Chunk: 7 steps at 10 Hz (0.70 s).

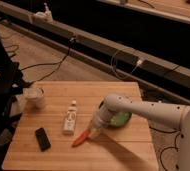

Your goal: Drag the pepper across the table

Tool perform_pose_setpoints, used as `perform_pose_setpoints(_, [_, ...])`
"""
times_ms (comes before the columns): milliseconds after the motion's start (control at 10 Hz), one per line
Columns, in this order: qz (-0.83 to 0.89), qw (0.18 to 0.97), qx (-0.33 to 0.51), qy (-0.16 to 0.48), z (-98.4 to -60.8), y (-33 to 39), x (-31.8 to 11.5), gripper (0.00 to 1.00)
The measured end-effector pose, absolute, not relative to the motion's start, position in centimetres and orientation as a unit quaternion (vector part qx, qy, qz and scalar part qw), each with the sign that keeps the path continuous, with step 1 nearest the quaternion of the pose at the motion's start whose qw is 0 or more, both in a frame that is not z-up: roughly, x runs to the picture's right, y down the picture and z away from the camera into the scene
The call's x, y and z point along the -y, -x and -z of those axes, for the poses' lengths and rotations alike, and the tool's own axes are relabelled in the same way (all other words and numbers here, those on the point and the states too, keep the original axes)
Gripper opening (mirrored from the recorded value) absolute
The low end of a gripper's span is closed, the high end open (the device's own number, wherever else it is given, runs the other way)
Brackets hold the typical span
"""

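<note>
The pepper [81, 138] is a slim red-orange chili lying on the light wooden table [123, 152], just right of the white bottle [70, 118]. Its upper right end is at my gripper [92, 133], which comes down from the white arm on the right and holds that end. The pepper's tip points down and to the left.
A small black flat object [42, 138] lies near the front left. A white cup [35, 97] stands at the left edge. A green bowl [119, 120] sits behind the arm. Cables run over the floor behind the table.
</note>
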<state>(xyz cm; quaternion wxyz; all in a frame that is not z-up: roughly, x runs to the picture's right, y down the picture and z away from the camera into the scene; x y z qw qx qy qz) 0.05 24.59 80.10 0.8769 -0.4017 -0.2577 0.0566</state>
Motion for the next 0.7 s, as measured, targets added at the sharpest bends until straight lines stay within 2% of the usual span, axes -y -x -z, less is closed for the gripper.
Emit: perform_pose_setpoints(700, [-0.173, 0.871, 0.196, 0.416, -78.1, -6.8, -28.7, 0.13])
